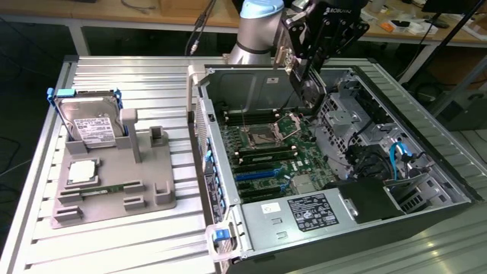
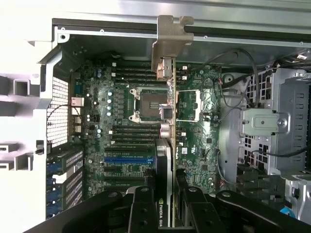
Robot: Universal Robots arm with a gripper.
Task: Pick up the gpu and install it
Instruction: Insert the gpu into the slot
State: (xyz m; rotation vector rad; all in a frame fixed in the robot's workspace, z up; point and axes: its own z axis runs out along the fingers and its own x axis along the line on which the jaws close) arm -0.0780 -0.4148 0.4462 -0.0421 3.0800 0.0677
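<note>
The gpu (image 1: 307,85) hangs edge-down over the open computer case (image 1: 445,171), above the motherboard (image 1: 266,148). My gripper (image 1: 311,64) is shut on the card's upper end, just in front of the arm's pale blue joint. In the wrist view the gpu (image 2: 168,145) runs as a thin slab seen edge-on, with its metal bracket (image 2: 171,43) at the far end near the case wall. My gripper (image 2: 167,216) clamps it between black fingers (image 2: 143,208). Blue expansion slots (image 2: 129,158) lie on the motherboard (image 2: 131,97) beside the card's line.
A grey fixture tray (image 1: 145,200) on the slatted table, at the exterior view's left, carries a silver hard drive (image 1: 90,123), a processor chip (image 1: 82,171) and a green memory stick (image 1: 106,188). Inside the case are a power supply (image 1: 304,214), drive cages (image 1: 346,114) and loose cables (image 1: 400,154).
</note>
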